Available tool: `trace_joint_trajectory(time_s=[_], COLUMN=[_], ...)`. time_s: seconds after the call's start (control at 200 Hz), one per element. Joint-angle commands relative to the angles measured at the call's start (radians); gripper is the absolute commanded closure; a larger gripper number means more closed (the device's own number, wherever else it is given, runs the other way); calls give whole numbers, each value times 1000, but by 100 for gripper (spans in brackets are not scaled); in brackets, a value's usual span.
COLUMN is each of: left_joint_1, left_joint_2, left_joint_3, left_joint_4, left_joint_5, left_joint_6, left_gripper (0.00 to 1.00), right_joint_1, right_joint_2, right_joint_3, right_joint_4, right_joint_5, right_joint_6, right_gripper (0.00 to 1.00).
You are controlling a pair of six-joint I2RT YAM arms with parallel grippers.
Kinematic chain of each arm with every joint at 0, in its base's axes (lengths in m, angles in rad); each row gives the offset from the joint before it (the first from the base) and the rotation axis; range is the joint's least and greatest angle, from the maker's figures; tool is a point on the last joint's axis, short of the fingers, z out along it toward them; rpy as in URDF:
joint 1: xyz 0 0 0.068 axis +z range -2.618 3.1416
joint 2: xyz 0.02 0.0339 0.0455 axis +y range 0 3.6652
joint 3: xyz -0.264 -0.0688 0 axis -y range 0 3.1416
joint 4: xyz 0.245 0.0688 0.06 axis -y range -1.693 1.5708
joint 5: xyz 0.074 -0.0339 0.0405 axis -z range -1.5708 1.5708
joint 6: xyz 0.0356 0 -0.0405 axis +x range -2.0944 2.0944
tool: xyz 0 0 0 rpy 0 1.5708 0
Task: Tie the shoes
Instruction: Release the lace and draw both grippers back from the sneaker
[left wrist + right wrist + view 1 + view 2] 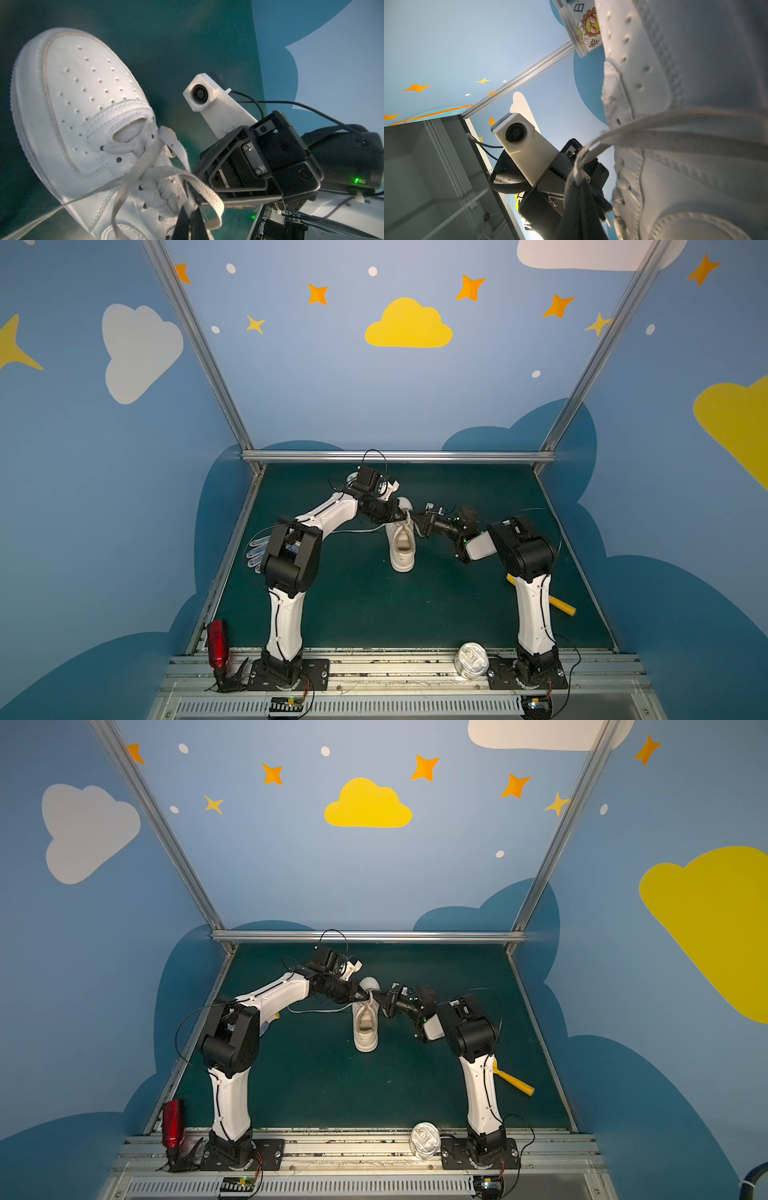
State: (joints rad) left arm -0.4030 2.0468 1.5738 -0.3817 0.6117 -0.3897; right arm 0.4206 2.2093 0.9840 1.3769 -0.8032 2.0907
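Top views: white low-top leather sneaker (402,549) sits upright on its sole, mid-table on the dark green mat (374,614), heel toward the arm bases, toe toward the back rail. Left gripper (401,515) and right gripper (418,523) meet just above the lacing, tips near each other; the jaws are too small to read here. One strand of the flat white laces (357,530) trails left over the mat, under the left arm. Both top views show the same layout (365,1031). A white glove with blue dots (254,549) lies behind the left elbow, and a red bottle (217,641) is at the near-left corner. Left wrist: the perforated toe (79,93) fills the left of the frame. The left fingers (187,224) are pinched tight on a lace strand (207,195) that loops at their tips. Right wrist: the sneaker's side (675,83) is close up. The right fingers (579,207) are closed, clamping a lace loop (593,148) that runs taut back to the eyelets.
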Motion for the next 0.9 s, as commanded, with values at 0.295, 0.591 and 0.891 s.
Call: trace_joint_trajectory(time_s=[0.295, 0.591, 0.891], left_joint_1=[18, 23, 23], left_joint_2=[-46, -85, -137], left_joint_3=[21, 49, 163], left_joint_4=[-95, -147, -238], left_joint_5=[-46, -71, -92], left_joint_6=[52, 74, 84], left_gripper=[97, 97, 97], right_joint_1=[-19, -50, -118], right_joint_2=[-63, -114, -192], right_joint_3=[-63, -175, -305], right_joint_4=[31, 29, -13], right_joint_5=[2, -8, -37], right_joint_6=[6, -30, -127], right_gripper=[81, 78, 73])
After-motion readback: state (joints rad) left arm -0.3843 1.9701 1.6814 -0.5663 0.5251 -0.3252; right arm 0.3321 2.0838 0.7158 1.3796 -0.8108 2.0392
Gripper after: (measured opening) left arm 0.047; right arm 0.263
